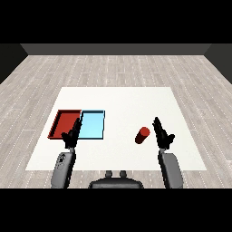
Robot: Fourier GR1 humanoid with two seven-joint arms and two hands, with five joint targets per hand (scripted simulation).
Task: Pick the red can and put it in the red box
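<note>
The red can [142,135] stands on the white table [122,102], right of centre. My right hand [162,134] is just right of the can, a small gap away, fingers straight and pointing forward, open. The red tray [64,123] lies at the left with the light blue tray [92,125] beside it on its right. My left hand [72,135] hovers over the near edge where the two trays meet, fingers relaxed and holding nothing.
The white table extends well beyond the trays toward the far side and to the right of the can. Grey wooden floor surrounds the table. Both forearms come in from the lower corners.
</note>
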